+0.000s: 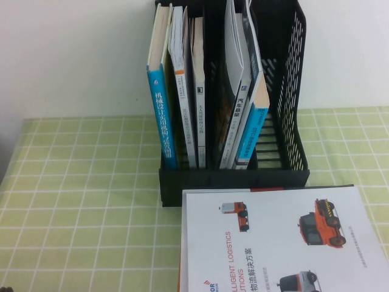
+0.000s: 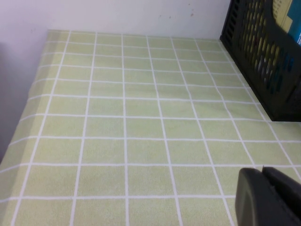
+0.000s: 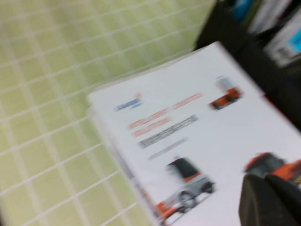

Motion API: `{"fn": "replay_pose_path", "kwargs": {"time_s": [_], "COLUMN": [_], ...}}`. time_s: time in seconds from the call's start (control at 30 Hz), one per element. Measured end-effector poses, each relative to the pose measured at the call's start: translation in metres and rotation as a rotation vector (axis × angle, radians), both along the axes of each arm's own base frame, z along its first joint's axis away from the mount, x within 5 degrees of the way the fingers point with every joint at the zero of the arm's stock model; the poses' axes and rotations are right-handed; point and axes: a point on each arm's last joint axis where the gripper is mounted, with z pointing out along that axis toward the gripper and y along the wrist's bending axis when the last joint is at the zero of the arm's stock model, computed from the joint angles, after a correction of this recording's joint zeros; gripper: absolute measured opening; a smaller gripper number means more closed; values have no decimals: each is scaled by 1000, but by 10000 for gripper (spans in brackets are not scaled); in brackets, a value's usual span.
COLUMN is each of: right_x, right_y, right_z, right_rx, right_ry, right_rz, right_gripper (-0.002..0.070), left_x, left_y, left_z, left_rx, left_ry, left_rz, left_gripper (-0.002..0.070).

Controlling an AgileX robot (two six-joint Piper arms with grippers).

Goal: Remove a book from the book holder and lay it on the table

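The book lies flat on the table, white cover up with orange vehicles and "LOGISTICS" text, just in front of the black book holder. Neither gripper shows in the high view. In the right wrist view my right gripper hovers over the book's white cover, its fingers together and nothing between them. In the left wrist view my left gripper is shut and empty above bare green cloth, off to the left of the holder.
Several books stay upright in the holder, among them a blue-spined one at the left and another in the middle slot. A white wall stands behind the holder. The cloth's left edge drops off near the wall.
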Motion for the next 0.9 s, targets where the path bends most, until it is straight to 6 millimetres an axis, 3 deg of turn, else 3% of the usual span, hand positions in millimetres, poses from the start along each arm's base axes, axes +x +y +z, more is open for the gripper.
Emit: {"fn": "replay_pose_path", "kwargs": {"time_s": [0.13, 0.23, 0.47, 0.63, 0.73, 0.9], "right_x": [-9, -20, -19, -9, -7, -9], "right_y": [-33, -49, -59, -62, -63, -62], "right_z": [16, 12, -46, -98, -114, -124], "right_rx": [185, 318, 435, 429, 428, 388], "right_ry": [-144, -220, -227, -176, -148, -69], "right_rz": [-239, -412, -759, -858, -872, -880], "right_gripper": [1, 1, 1, 1, 0, 0], "left_x": [0, 0, 0, 0, 0, 0], "left_y": [0, 0, 0, 0, 0, 0], "left_z": [0, 0, 0, 0, 0, 0], "left_rx": [0, 0, -4, -5, -5, -5], "left_ry": [0, 0, 1, 1, 1, 2], "left_rz": [0, 0, 1, 2, 2, 1], "left_gripper": [-3, -3, -3, -3, -3, -3]}}
